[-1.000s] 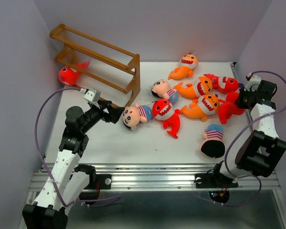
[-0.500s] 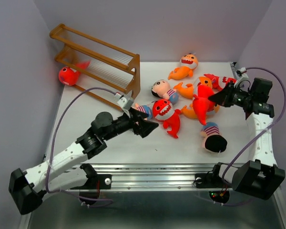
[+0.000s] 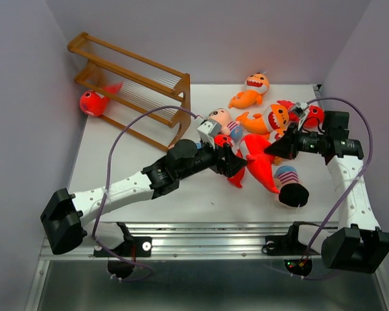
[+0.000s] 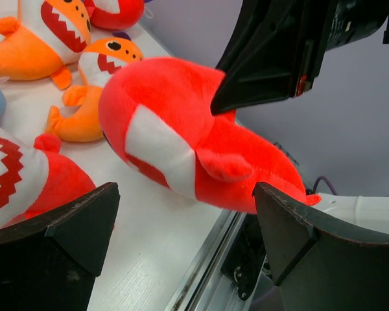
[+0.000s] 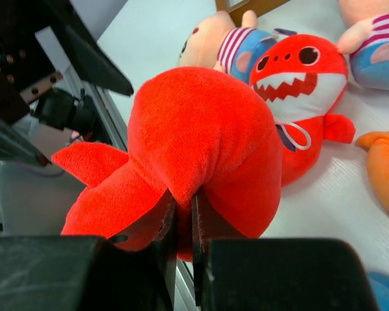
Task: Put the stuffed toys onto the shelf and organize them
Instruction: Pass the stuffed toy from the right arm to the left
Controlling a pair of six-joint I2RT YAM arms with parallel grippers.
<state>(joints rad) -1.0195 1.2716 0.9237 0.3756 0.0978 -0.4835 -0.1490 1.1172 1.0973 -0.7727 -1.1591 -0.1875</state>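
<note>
White worktop, purple walls. My right gripper pinches red shark by plush fold mid-worktop; left gripper gapes beside it. Light, squashy, I judge: take mid-body.

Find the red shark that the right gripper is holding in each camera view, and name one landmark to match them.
Top external: the red shark is right of centre.
Left wrist: it fills the centre of the frame.
Right wrist: centre and left, tail pointing left.
Shared landmark: the right gripper, shut on the shark in all three.
</note>
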